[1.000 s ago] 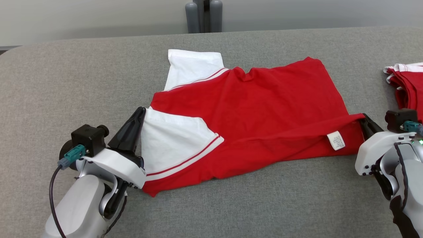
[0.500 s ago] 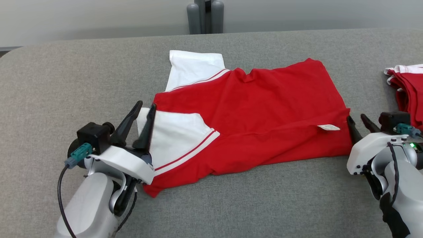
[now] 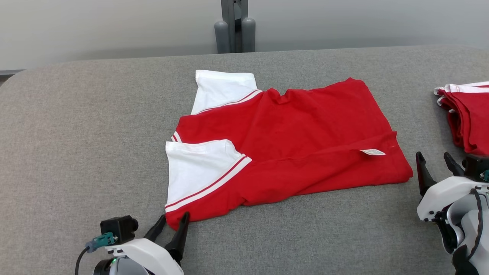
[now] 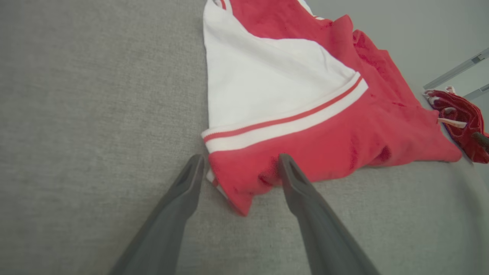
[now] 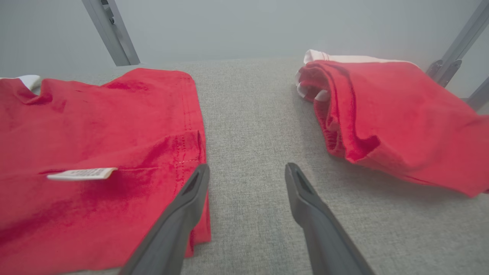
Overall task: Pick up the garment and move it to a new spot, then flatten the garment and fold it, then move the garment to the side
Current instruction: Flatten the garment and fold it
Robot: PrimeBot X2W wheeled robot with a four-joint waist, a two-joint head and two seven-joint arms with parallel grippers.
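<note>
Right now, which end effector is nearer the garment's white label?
Right. The right end effector sits beside the garment near the label; the left end effector straddles its opposite corner.

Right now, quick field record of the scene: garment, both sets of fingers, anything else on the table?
garment: red tee, white sleeves, flat on grey table, near sleeve folded onto the body, not held
left fingers: open, either side of garment's near-left corner
right fingers: open, beside garment's right edge
label: white, on red fabric near right edge
pile: folded red garments, far right, apart from garment
</note>
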